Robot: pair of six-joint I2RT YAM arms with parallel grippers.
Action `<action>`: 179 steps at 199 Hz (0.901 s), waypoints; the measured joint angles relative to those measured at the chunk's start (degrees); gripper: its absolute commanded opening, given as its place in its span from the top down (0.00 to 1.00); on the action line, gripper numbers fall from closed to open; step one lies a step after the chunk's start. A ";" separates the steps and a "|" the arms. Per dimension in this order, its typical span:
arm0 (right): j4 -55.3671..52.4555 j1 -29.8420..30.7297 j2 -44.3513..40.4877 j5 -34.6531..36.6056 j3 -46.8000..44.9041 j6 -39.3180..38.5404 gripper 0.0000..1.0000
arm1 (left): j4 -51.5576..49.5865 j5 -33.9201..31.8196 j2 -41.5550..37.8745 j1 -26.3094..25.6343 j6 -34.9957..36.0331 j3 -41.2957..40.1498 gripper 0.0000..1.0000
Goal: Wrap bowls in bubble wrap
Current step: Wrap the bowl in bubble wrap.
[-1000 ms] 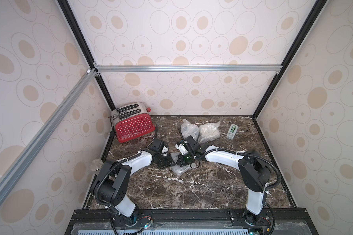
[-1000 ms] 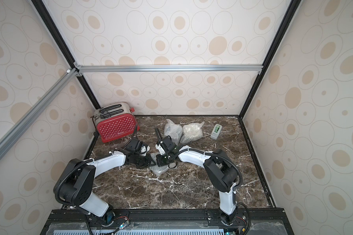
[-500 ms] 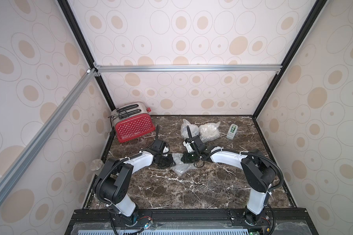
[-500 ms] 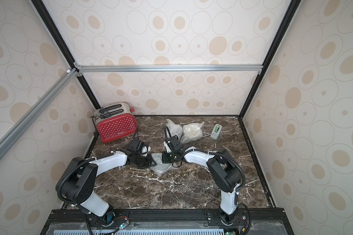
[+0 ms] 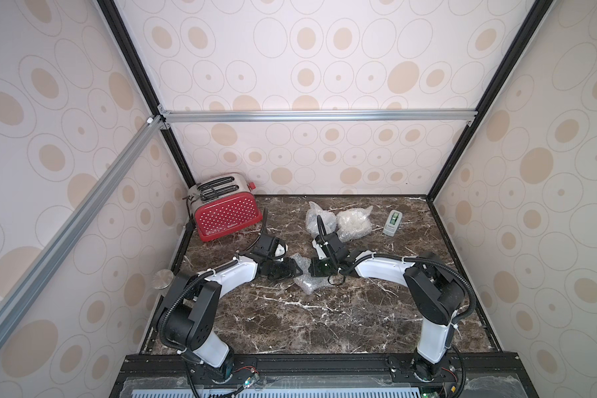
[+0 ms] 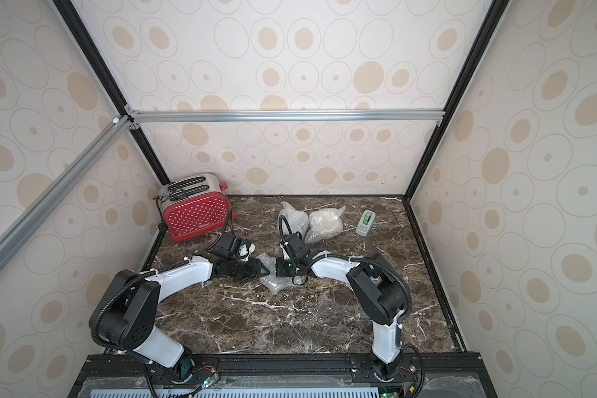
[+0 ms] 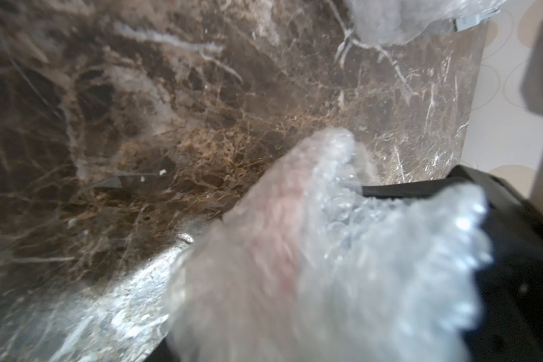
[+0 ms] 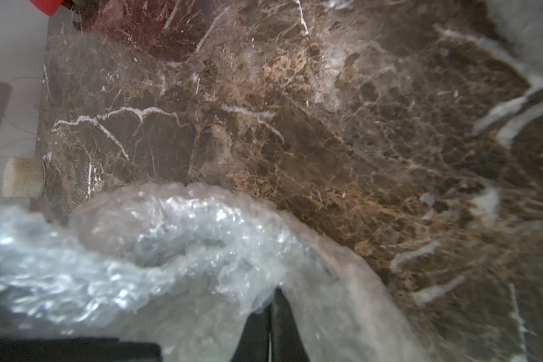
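Bubble wrap bundle sits crumpled on the marble tabletop, in front of the red toaster and off to its right, nearer the robot than the toaster is. Both arms reach in low and meet at it. The left hand is on the toaster side of the bundle and the right hand on the far side, both right up against the plastic.

The right hand is closed. In its wrist view the two dark fingers sit pressed together with wrap piled over them, but I honestly can't tell if any is pinched between them. The left wrist view is blurry, with wrap draped over a black finger, so I can't tell if that hand is open or closed.

Two more wrapped bundles, a clear one and a whitish one, sit level with the toaster, further right. No bowl shows through any of the plastic.
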 measured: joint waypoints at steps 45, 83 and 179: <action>-1.44 3.10 0.09 6.84 1.01 0.00 0.94 | -0.35 -1.09 -4.66 0.02 -1.33 -3.04 0.33; -2.27 4.59 0.17 11.17 1.25 0.46 0.94 | 1.27 -2.95 -12.57 0.00 -5.42 -8.28 0.27; -2.60 7.45 0.07 17.62 1.20 2.16 0.94 | 21.92 -12.79 -22.01 -8.74 -27.63 -23.26 0.18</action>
